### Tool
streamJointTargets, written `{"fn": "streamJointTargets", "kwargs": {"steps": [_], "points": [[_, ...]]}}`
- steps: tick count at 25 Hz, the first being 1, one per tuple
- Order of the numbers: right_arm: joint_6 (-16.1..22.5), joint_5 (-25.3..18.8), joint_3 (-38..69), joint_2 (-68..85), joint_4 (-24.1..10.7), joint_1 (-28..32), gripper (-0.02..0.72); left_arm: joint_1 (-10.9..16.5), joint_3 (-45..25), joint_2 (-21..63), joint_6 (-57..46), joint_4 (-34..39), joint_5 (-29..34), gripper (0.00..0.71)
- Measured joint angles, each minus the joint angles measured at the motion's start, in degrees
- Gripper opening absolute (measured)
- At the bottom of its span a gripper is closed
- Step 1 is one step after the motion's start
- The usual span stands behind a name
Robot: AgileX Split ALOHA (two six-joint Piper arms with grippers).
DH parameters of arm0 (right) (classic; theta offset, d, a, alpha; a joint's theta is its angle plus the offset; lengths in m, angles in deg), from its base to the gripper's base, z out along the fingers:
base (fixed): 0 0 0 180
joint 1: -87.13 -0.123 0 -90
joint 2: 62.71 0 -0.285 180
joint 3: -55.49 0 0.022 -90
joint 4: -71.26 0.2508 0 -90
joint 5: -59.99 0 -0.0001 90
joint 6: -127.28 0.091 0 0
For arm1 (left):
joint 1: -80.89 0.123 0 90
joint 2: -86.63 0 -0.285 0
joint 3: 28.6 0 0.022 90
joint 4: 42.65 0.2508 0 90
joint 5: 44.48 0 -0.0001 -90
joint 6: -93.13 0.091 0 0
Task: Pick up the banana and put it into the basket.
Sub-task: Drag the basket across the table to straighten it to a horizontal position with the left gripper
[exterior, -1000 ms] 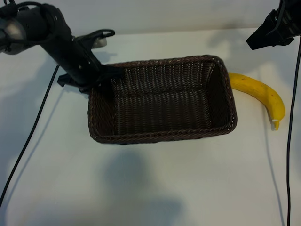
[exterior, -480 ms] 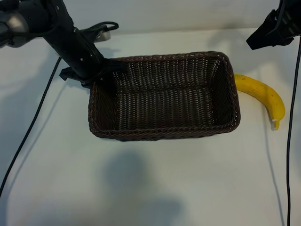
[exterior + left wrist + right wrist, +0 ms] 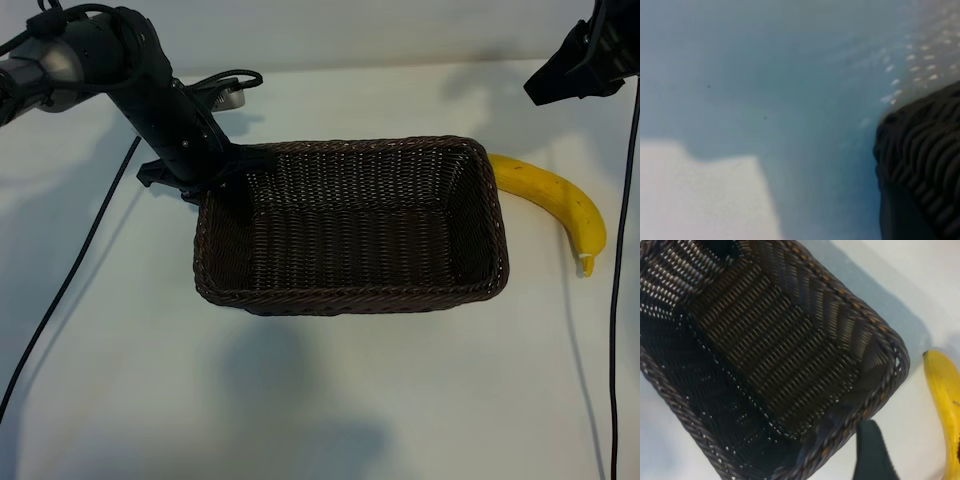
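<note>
The left pincer (image 3: 222,172) grips the basket (image 3: 350,297) by its rim corner, while the right pincer (image 3: 575,70) hangs open above the banana (image 3: 560,200) on the surface (image 3: 320,400).

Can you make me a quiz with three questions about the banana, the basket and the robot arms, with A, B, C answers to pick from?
1. Where is the banana?
A. Inside the basket
B. On the table beside the basket's right end
C. In a gripper

2. What colour is the basket?
A. Dark brown
B. White
C. Green

3. What is the left gripper doing?
A. Holding the banana
B. Parked far from everything
C. Closed on the basket's left rim

Answers:
1 B, the banana lies on the white table just outside the right rim.
2 A, its wicker is dark brown.
3 C, its jaws pinch the rim at the upper left corner, while the right gripper hangs open above the banana.
</note>
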Motion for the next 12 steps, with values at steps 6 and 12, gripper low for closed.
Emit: {"fn": "streamJointTargets", "kwargs": {"steps": [6, 12], "points": [[0.0, 0.0, 0.0, 0.0, 0.1, 0.0, 0.42, -0.4, 0.1, -0.1, 0.1, 0.5, 0.0, 0.206], [0.0, 0.0, 0.0, 0.0, 0.1, 0.0, 0.42, -0.4, 0.1, -0.1, 0.1, 0.5, 0.0, 0.206]]}}
